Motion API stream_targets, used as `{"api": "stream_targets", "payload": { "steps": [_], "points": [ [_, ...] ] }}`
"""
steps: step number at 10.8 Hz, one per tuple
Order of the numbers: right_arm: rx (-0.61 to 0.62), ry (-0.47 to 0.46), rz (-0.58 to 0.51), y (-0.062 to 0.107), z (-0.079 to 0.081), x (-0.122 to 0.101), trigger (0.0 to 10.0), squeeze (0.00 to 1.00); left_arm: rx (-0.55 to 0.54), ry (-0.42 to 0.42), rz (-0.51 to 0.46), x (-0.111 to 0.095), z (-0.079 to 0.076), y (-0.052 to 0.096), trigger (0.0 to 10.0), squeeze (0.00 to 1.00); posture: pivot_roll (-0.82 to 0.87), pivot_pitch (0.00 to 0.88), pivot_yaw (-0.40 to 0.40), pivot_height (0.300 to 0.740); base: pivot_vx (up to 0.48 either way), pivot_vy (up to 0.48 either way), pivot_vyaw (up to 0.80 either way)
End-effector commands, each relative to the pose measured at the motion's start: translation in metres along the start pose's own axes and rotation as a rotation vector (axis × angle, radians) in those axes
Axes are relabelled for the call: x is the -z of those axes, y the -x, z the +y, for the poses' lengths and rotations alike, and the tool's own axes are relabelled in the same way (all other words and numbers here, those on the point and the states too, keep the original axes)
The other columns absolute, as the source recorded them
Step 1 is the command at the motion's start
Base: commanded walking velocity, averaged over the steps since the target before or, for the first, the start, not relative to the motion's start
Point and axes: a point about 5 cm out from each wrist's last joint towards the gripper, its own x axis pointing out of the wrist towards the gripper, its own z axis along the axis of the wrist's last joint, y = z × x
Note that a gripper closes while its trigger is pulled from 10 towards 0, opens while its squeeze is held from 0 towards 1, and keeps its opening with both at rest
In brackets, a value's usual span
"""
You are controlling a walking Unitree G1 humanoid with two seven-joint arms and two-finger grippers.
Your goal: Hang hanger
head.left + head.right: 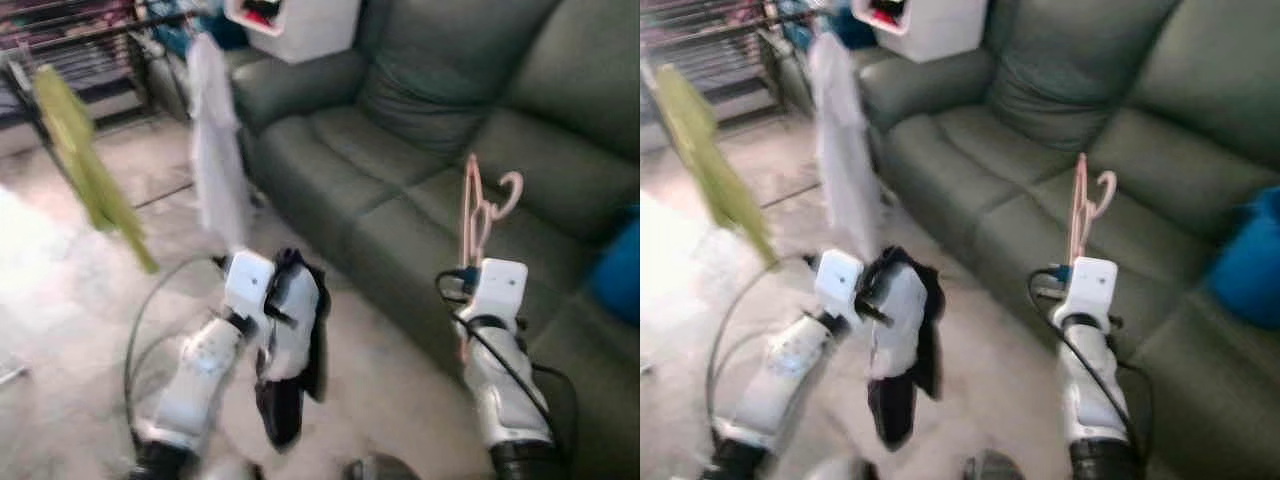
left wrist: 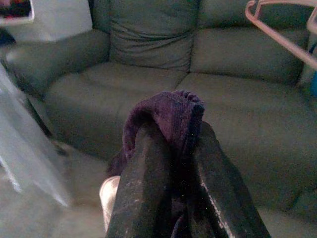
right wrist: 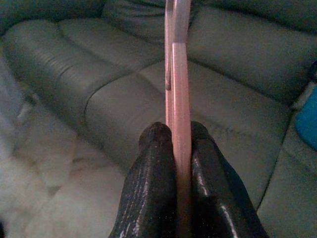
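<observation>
Right end effector (image 3: 181,148) is clamped on a pink hanger (image 1: 483,212), both black fingers (image 3: 153,168) pressed flat against the hanger's thin edge. From the head camera the hanger sticks straight up above the right wrist, hook at the top, with the sofa (image 1: 420,180) right behind it. So the hanger is up in the air in the robot's grip, in front of the seat cushions, not touching them as far as I can tell.

Left end effector (image 2: 171,163) is pinched shut on a dark garment (image 1: 290,370). The wrist view shows a fold of purplish-black fabric bunched over the fingertips, and the head views show the rest of it dangling below the left wrist, with a white patch showing on it. It hangs free above the floor (image 1: 70,330), just off the front edge of the sofa.

The sofa is dark green leather, running across the right side of the view, with a matching cushion (image 1: 430,90) propped against the back and something blue (image 1: 615,270) on the far right seat. On the left armrest sits a white box (image 1: 300,25). Over on the robot's left there's a drying rack (image 1: 70,50) with a yellow-green cloth (image 1: 90,165) hanging off it, and a white garment (image 1: 215,150) hanging nearer the sofa arm. Head views are a bit blurry.
</observation>
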Motion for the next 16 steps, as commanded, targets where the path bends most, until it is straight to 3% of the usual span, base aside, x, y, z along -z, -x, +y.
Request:
{"api": "stream_targets", "payload": {
  "steps": [1,2,3,4,5,6,7,9,16],
  "points": [
    [-0.042,0.017,0.008,0.001,0.005,-0.001,10.0,0.0,0.019,-0.098,-0.036,-0.01,0.01,-0.005,10.0,0.0,-0.05,0.049,-0.027,0.74,0.0,0.0,0.0],
    [-0.055,0.027,0.023,0.001,0.003,0.002,10.0,0.0,0.068,-0.239,-0.033,-0.016,0.02,-0.011,10.0,0.0,-0.05,0.052,-0.029,0.74,0.0,0.0,0.0],
    [-0.069,0.024,0.039,0.0,0.003,0.003,10.0,0.0,0.239,-0.366,0.025,-0.016,0.022,-0.019,10.0,0.0,-0.05,0.05,-0.03,0.74,0.0,0.0,0.0],
    [-0.085,0.025,0.041,-0.001,0.004,0.003,10.0,0.0,0.368,-0.409,0.082,-0.012,0.021,-0.02,10.0,0.0,-0.05,0.048,-0.027,0.74,0.0,0.0,0.0],
    [-0.093,0.023,0.04,-0.001,0.006,0.002,10.0,0.0,0.376,-0.51,0.07,-0.016,0.03,-0.023,10.0,0.0,-0.06,0.046,-0.021,0.74,0.0,0.0,0.0],
    [-0.093,0.018,0.038,0.0,0.005,0.002,10.0,0.0,0.342,-0.507,0.042,-0.019,0.035,-0.027,10.0,0.0,-0.06,0.046,-0.021,0.74,0.0,0.0,0.0],
    [-0.092,0.016,0.041,0.001,0.005,0.003,10.0,0.0,0.348,-0.457,0.029,-0.02,0.032,-0.029,10.0,0.0,-0.06,0.047,-0.02,0.74,0.0,0.0,0.0],
    [-0.102,0.02,0.044,0.002,0.006,0.003,10.0,0.0,0.384,-0.433,0.014,-0.013,0.023,-0.027,10.0,0.0,-0.06,0.045,-0.026,0.74,0.0,0.0,0.0],
    [-0.121,0.03,0.052,0.002,0.006,0.004,10.0,0.0,0.385,-0.427,0.008,-0.011,0.023,-0.028,10.0,0.0,-0.07,0.05,-0.028,0.74,0.041,0.0,0.0]
  ]
}}
